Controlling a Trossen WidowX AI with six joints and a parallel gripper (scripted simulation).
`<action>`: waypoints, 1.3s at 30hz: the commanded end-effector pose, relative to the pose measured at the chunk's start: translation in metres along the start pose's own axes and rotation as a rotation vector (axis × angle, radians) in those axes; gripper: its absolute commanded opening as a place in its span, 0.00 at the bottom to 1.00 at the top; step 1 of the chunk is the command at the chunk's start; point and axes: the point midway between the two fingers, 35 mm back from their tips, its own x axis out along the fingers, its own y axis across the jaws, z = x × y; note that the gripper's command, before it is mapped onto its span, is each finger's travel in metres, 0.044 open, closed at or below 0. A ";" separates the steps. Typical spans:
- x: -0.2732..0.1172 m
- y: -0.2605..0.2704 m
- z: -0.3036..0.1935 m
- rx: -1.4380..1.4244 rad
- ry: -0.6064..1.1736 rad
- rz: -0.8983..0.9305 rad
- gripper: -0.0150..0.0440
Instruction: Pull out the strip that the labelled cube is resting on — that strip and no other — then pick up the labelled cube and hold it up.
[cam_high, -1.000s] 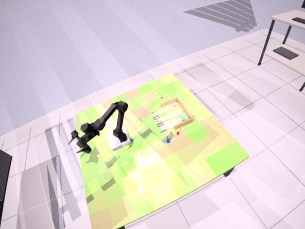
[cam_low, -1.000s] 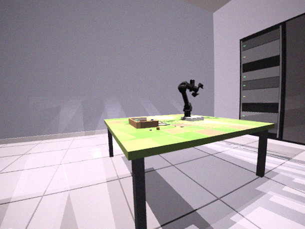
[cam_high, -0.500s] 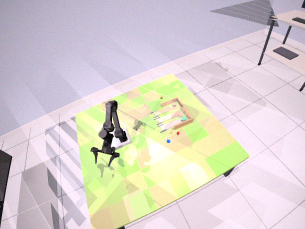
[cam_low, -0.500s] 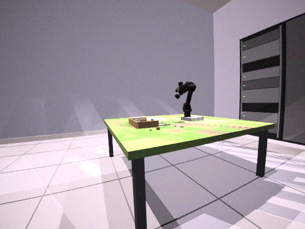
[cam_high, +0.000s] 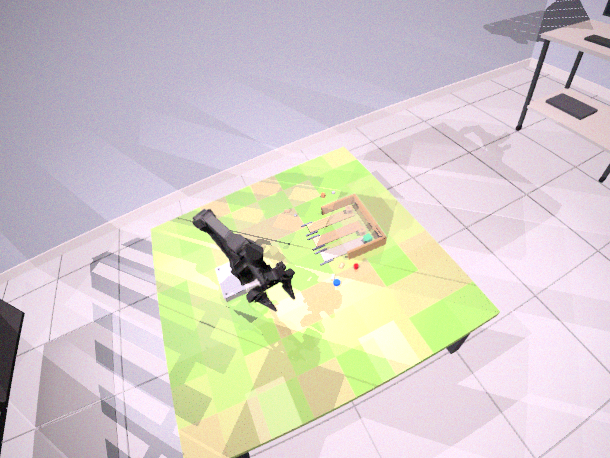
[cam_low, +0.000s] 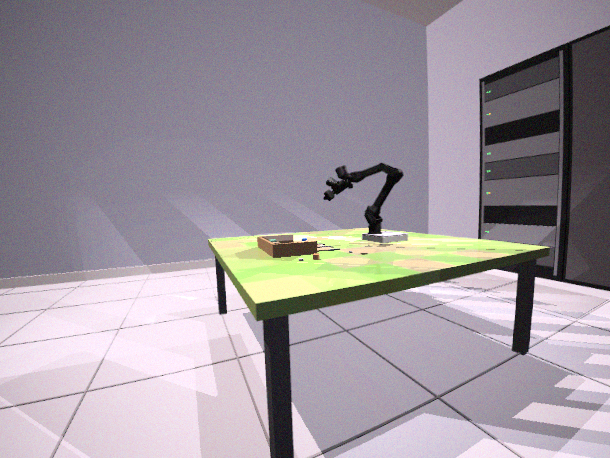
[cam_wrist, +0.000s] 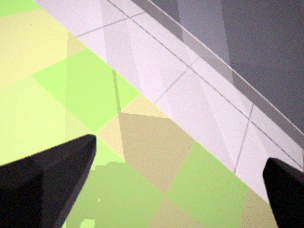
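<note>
My gripper (cam_high: 285, 304) (cam_low: 328, 194) (cam_wrist: 181, 155) is open and empty, raised above the table on the near side of the arm's base, away from the box. Several pale flat strips, among them a tan strip (cam_high: 336, 235) and a whitish strip (cam_high: 341, 248), lie side by side in a wooden three-sided box (cam_high: 367, 247) (cam_low: 295, 249). Thin dark rods stick out at their open-side ends. Small greyish cubes (cam_high: 347, 211) sit toward the back of the strips; labels are too small to read, so I cannot tell which cube is labelled. The wrist view shows neither strips nor cubes.
A teal object (cam_high: 367, 237) is in the box's near corner. A red ball (cam_high: 356, 266) and a blue ball (cam_high: 336, 282) lie outside it. A small orange block (cam_high: 323, 195) (cam_low: 316, 256) lies beyond the box. The white base plate (cam_high: 231, 284) (cam_low: 385, 237) carries the arm.
</note>
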 end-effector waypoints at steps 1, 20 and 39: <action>-0.010 0.061 0.014 -0.013 -0.048 0.190 0.93; -0.205 0.299 -0.004 -0.226 -0.136 1.137 0.93; -0.250 0.343 -0.015 -0.344 0.062 1.255 0.67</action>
